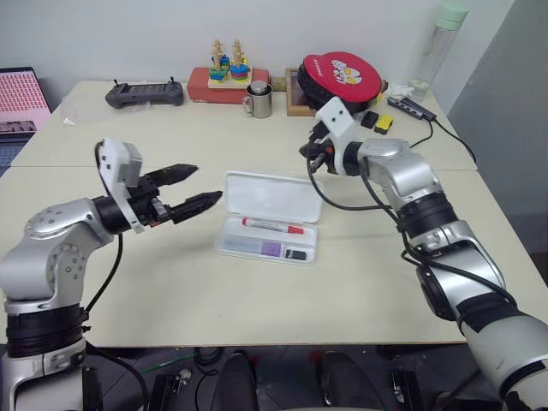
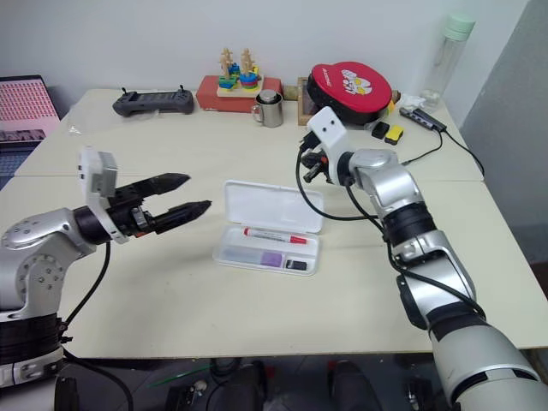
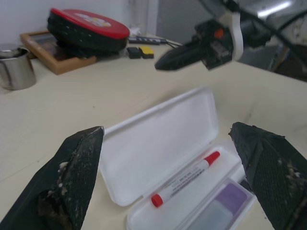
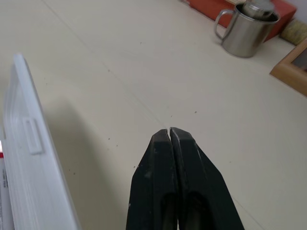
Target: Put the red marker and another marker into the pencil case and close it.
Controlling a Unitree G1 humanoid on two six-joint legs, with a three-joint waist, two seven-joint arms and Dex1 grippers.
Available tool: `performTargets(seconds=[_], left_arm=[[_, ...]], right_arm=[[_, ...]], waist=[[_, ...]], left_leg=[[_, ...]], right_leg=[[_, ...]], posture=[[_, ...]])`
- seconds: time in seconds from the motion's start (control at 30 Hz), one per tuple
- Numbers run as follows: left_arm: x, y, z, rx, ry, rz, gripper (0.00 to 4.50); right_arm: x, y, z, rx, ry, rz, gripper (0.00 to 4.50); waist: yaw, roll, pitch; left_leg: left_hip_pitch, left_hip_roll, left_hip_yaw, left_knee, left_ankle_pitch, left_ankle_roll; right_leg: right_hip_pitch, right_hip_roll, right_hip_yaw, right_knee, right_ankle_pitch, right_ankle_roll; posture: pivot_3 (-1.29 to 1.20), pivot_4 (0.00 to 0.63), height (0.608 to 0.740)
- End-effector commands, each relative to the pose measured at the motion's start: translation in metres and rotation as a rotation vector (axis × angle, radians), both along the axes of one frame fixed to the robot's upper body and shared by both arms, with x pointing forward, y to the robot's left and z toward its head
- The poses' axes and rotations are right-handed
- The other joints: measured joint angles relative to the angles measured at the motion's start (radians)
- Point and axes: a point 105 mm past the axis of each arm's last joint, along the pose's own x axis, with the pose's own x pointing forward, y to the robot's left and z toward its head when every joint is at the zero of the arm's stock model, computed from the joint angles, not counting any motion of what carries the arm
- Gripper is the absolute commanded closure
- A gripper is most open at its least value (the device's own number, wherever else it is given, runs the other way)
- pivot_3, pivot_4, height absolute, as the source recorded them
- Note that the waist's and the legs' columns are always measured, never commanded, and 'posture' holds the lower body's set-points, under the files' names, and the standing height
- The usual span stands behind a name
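The flat white plastic pencil case (image 1: pixel 268 217) lies open in the middle of the beige table (image 1: pixel 171 291), its lid tilted back, with the slim white red-capped marker (image 1: pixel 272 227) and the short pale lilac marker (image 1: pixel 259 247) side by side in its tray beside a small black piece (image 1: pixel 295 254). The left gripper (image 1: pixel 193 188) hovers near the case's left end, black fingers spread wide and empty. The right gripper (image 4: pixel 171 132) hangs just behind the raised lid, fingers pressed together on nothing, with a steel mug (image 1: pixel 259 100) and a round red pouch (image 1: pixel 341 77) well beyond.

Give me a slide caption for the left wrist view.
Open left gripper facing the open pencil case holding the red marker and lilac marker, shut right gripper behind its lid.
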Motion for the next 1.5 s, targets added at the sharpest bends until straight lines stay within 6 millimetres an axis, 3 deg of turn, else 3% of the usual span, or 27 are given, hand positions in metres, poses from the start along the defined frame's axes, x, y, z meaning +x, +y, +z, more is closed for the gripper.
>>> performTargets(seconds=[0.03, 0.17, 0.3, 0.53, 0.7, 1.0, 1.23, 1.33, 1.37, 1.5], left_arm=[[-0.010, -0.002, 0.019, -0.033, -0.073, -0.002, 0.00], [-0.014, -0.004, 0.021, -0.040, -0.077, -0.012, 0.00], [-0.015, -0.006, 0.011, 0.000, -0.035, -0.032, 0.00], [-0.011, -0.008, 0.010, 0.015, -0.030, -0.040, 0.00], [-0.008, -0.014, 0.002, 0.051, -0.003, -0.068, 0.00], [-0.008, -0.017, -0.005, 0.073, 0.020, -0.092, 0.00], [-0.008, -0.017, -0.011, 0.087, 0.038, -0.094, 0.00], [-0.005, -0.015, -0.022, 0.116, 0.069, -0.065, 0.00], [-0.004, -0.014, -0.025, 0.123, 0.075, -0.054, 0.00], [0.012, -0.001, -0.028, 0.104, 0.067, 0.067, 0.00]], right_arm=[[-0.003, 0.007, 0.002, -0.084, -0.025, 0.091, 4.49], [-0.010, 0.010, -0.007, -0.127, -0.008, 0.153, 4.49], [-0.037, 0.017, -0.011, -0.137, 0.014, 0.317, 4.49], [-0.065, 0.017, -0.010, -0.149, 0.010, 0.386, 4.49], [-0.098, 0.025, -0.044, -0.222, 0.030, 0.441, 4.49], [-0.109, 0.025, -0.091, -0.276, 0.085, 0.379, 4.49], [-0.108, 0.018, -0.105, -0.248, 0.143, 0.333, 4.49], [-0.108, 0.014, -0.112, -0.240, 0.166, 0.313, 4.49], [-0.108, 0.014, -0.113, -0.239, 0.168, 0.310, 4.49], [-0.108, 0.020, -0.082, -0.009, 0.136, 0.297, 4.49]], waist=[[0.003, 0.000, 0.000], [0.005, 0.000, 0.000], [0.006, 0.000, 0.000], [0.008, 0.000, 0.000], [0.008, 0.000, 0.000], [0.008, -0.001, 0.000], [0.008, -0.002, -0.001], [0.008, -0.002, -0.001], [0.008, -0.002, -0.001], [0.008, -0.003, -0.002]], left_leg=[[0.000, 0.000, 0.000, 0.000, 0.000, 0.000], [0.000, 0.000, 0.000, 0.000, 0.000, 0.000], [0.000, 0.000, 0.000, 0.000, 0.000, 0.000], [0.000, 0.000, -0.001, 0.000, 0.000, 0.000], [0.000, 0.000, 0.000, 0.000, 0.000, 0.000], [0.001, 0.000, 0.000, 0.001, 0.000, -0.001], [0.006, 0.000, 0.000, 0.001, 0.000, -0.001], [0.008, 0.000, 0.000, 0.001, 0.000, -0.001], [0.009, 0.000, 0.000, 0.001, 0.000, -0.001], [0.013, 0.001, 0.001, 0.000, 0.000, -0.001]], right_leg=[[0.000, 0.000, 0.000, 0.000, 0.000, 0.000], [0.000, 0.000, 0.000, 0.000, 0.000, 0.000], [0.000, 0.000, 0.000, 0.000, 0.000, 0.000], [0.000, 0.000, -0.001, 0.000, 0.000, 0.000], [0.000, 0.000, 0.000, 0.000, 0.000, 0.000], [0.001, 0.000, 0.000, 0.001, -0.002, 0.003], [0.004, 0.000, 0.001, 0.001, -0.003, 0.004], [0.006, 0.000, 0.001, 0.000, -0.003, 0.004], [0.007, 0.000, 0.001, 0.000, -0.003, 0.004], [0.010, 0.000, 0.001, 0.000, -0.004, 0.003]], posture=[[0.00, 0.150, 0.740], [0.00, 0.150, 0.740], [0.00, 0.150, 0.740], [0.00, 0.150, 0.740], [0.00, 0.150, 0.740], [0.00, 0.150, 0.740], [0.00, 0.150, 0.740], [0.00, 0.150, 0.740], [0.00, 0.150, 0.740], [0.00, 0.150, 0.740]])
